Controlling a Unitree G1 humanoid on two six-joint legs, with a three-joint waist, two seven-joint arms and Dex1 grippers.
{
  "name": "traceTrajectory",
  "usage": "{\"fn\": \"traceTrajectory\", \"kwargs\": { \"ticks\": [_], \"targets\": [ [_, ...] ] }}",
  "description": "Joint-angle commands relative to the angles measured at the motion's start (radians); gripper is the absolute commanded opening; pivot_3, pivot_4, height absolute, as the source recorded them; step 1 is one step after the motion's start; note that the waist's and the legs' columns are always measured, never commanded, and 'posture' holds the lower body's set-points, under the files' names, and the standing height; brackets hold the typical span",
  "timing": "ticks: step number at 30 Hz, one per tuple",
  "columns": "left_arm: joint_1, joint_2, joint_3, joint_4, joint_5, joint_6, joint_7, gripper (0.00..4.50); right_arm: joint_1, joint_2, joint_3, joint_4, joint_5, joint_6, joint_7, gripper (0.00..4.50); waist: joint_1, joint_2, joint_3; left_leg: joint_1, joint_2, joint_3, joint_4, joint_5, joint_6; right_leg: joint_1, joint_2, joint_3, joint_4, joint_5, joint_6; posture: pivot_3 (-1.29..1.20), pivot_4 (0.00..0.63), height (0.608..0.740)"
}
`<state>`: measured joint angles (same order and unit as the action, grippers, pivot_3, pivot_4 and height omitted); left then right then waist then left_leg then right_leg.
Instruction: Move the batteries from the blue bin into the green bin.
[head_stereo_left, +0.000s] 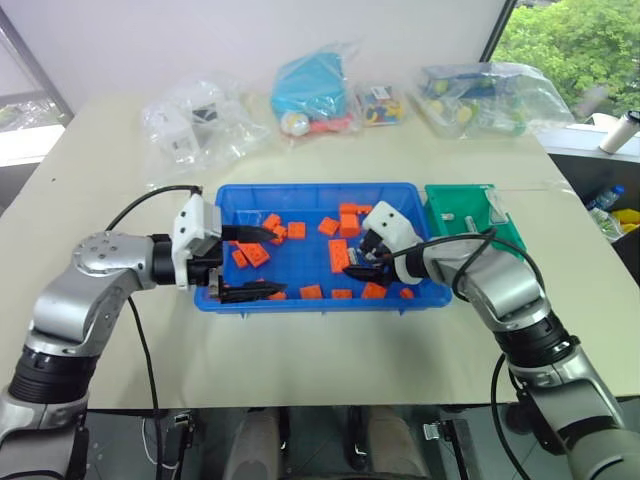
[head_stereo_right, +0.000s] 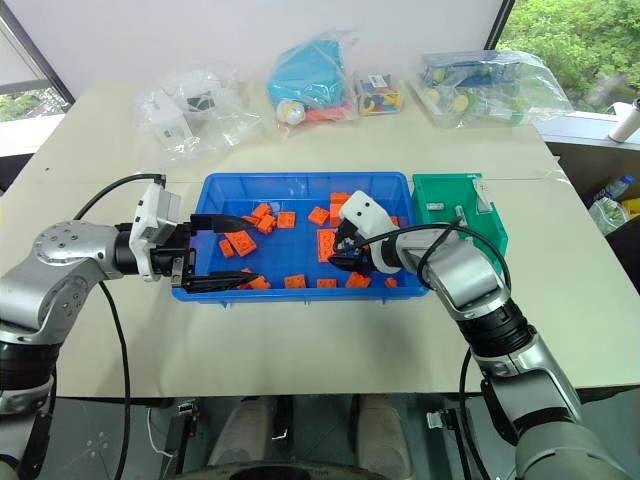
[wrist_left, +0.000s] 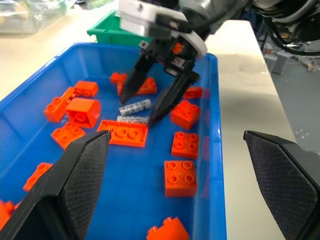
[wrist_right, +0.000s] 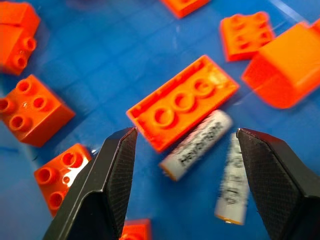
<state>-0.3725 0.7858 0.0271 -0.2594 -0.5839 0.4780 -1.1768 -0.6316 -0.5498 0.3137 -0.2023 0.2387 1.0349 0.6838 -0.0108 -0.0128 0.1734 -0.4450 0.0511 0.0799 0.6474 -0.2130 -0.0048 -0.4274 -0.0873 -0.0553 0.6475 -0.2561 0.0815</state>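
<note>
The blue bin lies mid-table, strewn with orange bricks. Two silver-grey batteries lie side by side on its floor next to a long orange brick; in the left wrist view the batteries sit under the right fingers. My right gripper hangs open just over them, one finger on each side, touching neither. At the bin's left end my left gripper is open and holds nothing, pointing across the bin. The green bin stands against the blue bin's right end.
Several clear plastic bags of toys and parts lie along the table's far side. A white bottle stands off the far right corner. Bare tabletop runs between the bins and the near edge.
</note>
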Motion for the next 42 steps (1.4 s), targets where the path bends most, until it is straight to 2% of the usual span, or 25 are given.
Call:
{"fn": "traceTrajectory", "kwargs": {
  "ticks": [1, 10, 15, 18, 21, 23, 30, 33, 37, 42],
  "targets": [
    [-0.005, 0.016, 0.040, -0.034, -0.022, 0.008, 0.007, 4.50, -0.004, -0.018, 0.014, -0.016, -0.009, -0.040, 0.024, 3.24, 0.000, 0.000, 0.000, 0.000, 0.000, 0.000, 0.000, 0.000, 0.000, 0.000, 0.000, 0.000, 0.000, 0.000, 0.000, 0.00, 0.150, 0.736],
    [-0.020, 0.019, 0.036, -0.024, -0.027, 0.012, 0.014, 4.50, -0.001, -0.076, 0.057, 0.028, -0.041, -0.100, 0.086, 3.24, 0.000, 0.000, 0.000, 0.000, 0.000, 0.000, 0.000, 0.000, 0.000, 0.000, 0.000, 0.000, 0.000, 0.000, 0.000, 0.00, 0.150, 0.736],
    [-0.047, 0.015, 0.026, -0.004, -0.022, 0.008, 0.011, 4.50, -0.017, -0.069, 0.095, 0.113, -0.096, -0.170, 0.097, 3.24, 0.000, 0.000, 0.000, 0.000, 0.000, 0.000, 0.000, 0.000, 0.000, 0.000, 0.000, 0.000, 0.000, 0.000, 0.000, 0.00, 0.150, 0.736],
    [-0.068, 0.011, 0.020, 0.006, -0.020, 0.011, 0.011, 4.50, -0.020, -0.052, 0.103, 0.139, -0.111, -0.192, 0.098, 2.45, -0.001, -0.001, 0.000, 0.001, 0.000, 0.000, 0.000, 0.000, 0.000, 0.001, 0.000, 0.000, 0.000, 0.000, 0.000, 0.00, 0.150, 0.736],
    [-0.082, 0.010, 0.014, 0.019, -0.016, 0.008, 0.008, 4.50, -0.019, -0.044, 0.097, 0.138, -0.115, -0.190, 0.100, 0.94, 0.000, -0.001, 0.000, 0.001, 0.000, 0.000, 0.000, 0.000, 0.000, 0.001, 0.000, 0.000, 0.000, 0.000, 0.000, 0.00, 0.150, 0.736],
    [-0.090, 0.010, 0.011, 0.031, -0.013, 0.005, 0.003, 4.50, -0.016, -0.043, 0.084, 0.125, -0.110, -0.175, 0.101, 0.08, 0.000, -0.001, 0.000, 0.001, 0.000, 0.000, 0.001, 0.000, 0.000, 0.001, 0.000, 0.000, 0.000, 0.000, 0.000, 0.00, 0.150, 0.736],
    [-0.114, 0.004, 0.000, 0.055, -0.005, 0.002, -0.005, 4.50, -0.002, -0.090, 0.006, 0.042, -0.085, -0.107, 0.100, 0.01, 0.002, -0.001, 0.000, 0.001, 0.000, 0.000, 0.001, 0.000, 0.000, 0.001, 0.000, 0.000, 0.000, 0.000, 0.000, 0.00, 0.150, 0.736],
    [-0.121, -0.002, -0.006, 0.057, -0.003, 0.005, -0.007, 4.50, -0.033, -0.144, -0.133, -0.010, -0.029, -0.019, 0.106, 0.01, 0.004, 0.000, 0.000, 0.000, 0.000, 0.000, 0.001, 0.000, 0.000, 0.001, 0.000, 0.000, 0.000, 0.000, 0.000, 0.00, 0.150, 0.736],
    [-0.119, -0.006, -0.012, 0.053, -0.002, 0.006, -0.014, 4.50, -0.051, -0.282, -0.332, -0.018, 0.026, 0.061, 0.122, 0.01, 0.010, 0.000, 0.000, 0.000, 0.000, 0.000, 0.001, 0.000, 0.000, 0.001, 0.000, 0.000, 0.000, 0.000, 0.000, 0.00, 0.150, 0.736],
    [-0.122, -0.016, -0.017, 0.062, 0.003, 0.004, -0.022, 4.50, 0.011, -0.423, -0.430, -0.003, 0.024, 0.068, 0.114, 0.01, 0.020, 0.000, 0.000, 0.001, 0.000, 0.000, 0.000, 0.000, 0.000, 0.000, 0.000, 0.000, 0.000, 0.000, 0.000, 0.00, 0.150, 0.736]
  ]
}}
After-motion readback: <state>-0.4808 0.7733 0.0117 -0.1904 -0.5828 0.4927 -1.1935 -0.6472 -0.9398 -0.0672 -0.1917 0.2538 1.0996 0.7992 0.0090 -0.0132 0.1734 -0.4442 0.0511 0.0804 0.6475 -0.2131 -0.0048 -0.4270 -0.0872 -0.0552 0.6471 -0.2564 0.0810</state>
